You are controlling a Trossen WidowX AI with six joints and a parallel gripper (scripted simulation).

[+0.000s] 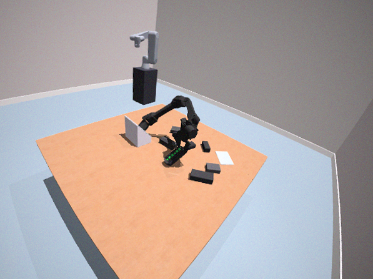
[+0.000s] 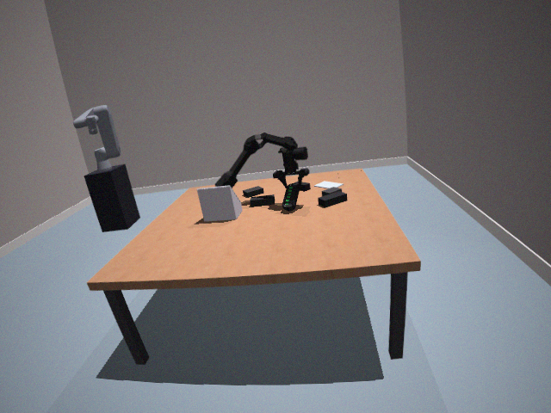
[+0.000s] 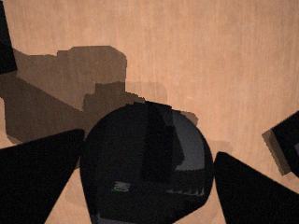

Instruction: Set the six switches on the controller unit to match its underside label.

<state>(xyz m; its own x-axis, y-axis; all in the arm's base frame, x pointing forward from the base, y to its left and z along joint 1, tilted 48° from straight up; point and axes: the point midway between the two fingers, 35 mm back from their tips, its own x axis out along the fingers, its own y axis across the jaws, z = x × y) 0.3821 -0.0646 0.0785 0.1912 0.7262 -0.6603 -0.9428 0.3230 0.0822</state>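
While tool grips tilted controller unit, switch settings too small to read.

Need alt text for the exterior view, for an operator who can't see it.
A black arm's gripper holds the controller unit steeply tilted, its row of green-marked switches facing the camera. Dark modules lie on both sides on a wooden table, with a pale wedge-shaped block at left and a white sheet behind.
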